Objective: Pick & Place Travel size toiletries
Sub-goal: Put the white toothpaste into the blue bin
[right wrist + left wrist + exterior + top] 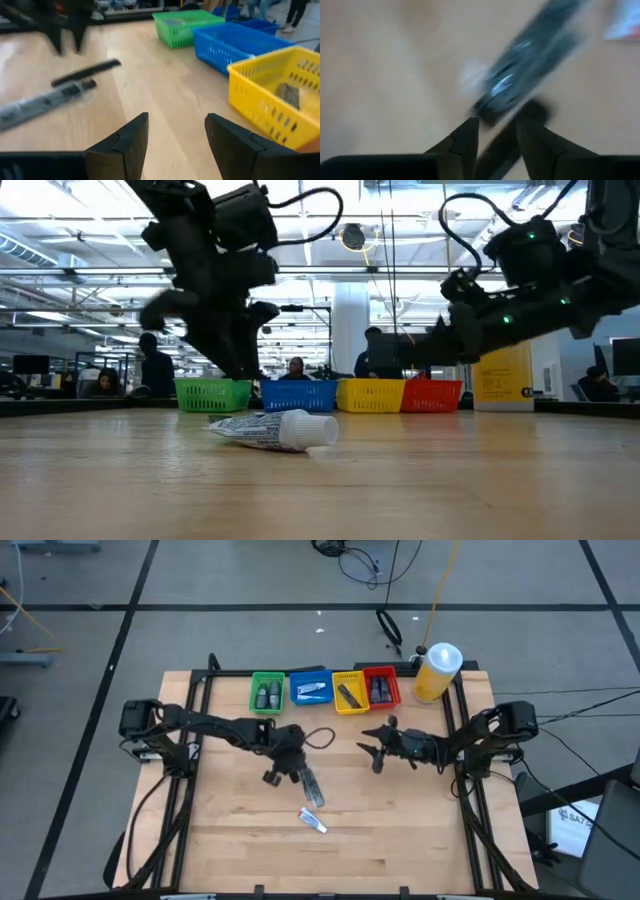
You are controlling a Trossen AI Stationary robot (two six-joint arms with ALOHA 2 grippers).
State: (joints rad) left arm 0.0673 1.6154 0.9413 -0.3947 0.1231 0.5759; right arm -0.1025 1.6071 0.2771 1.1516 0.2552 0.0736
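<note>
While the right gripper (377, 753) idles half open mid-table, the left gripper (284, 774) hangs parted, gripping nothing, over the dark tube (311, 787) lying on the table (230, 840) near a white tube (313, 821): pick step, next descend, straddle, close.

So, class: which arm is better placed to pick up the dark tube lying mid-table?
Left. The left gripper hovers open right beside the dark tube; the right gripper is farther off.
</note>
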